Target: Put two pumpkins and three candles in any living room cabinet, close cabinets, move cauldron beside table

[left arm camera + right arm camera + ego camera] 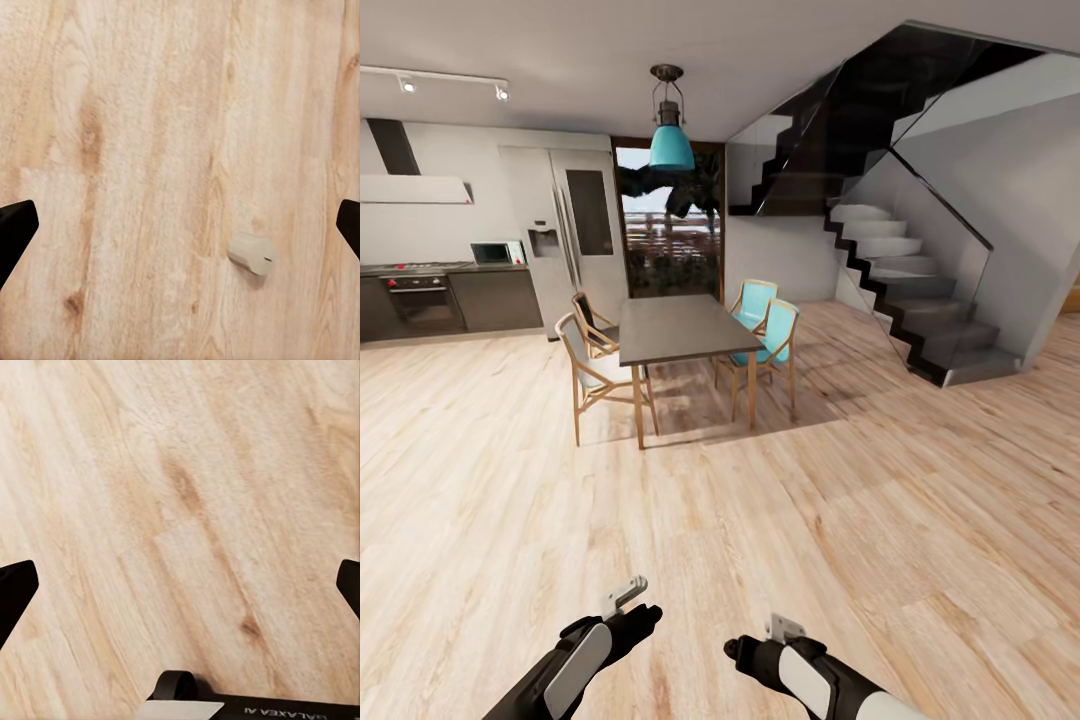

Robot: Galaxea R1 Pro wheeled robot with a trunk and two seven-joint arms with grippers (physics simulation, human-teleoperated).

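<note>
A small greyish-tan candle (251, 253) lies on the wood floor (880, 520) below the left gripper (180, 225), fingers spread. The right gripper (180, 585) is spread too, holding nothing. Rolling onward risks nudging the candle or missing it.

The room is bright and evenly lit, with daylight at the glass door (665, 225) and two small spotlights on a ceiling track (435, 78). Soft shadows lie on the floor (880, 500) under the dining table (672, 328) and chairs; straight lines bow toward the head view's edges. Both wrist views are slightly soft, the floorboards' grain smeared, without glare.
</note>
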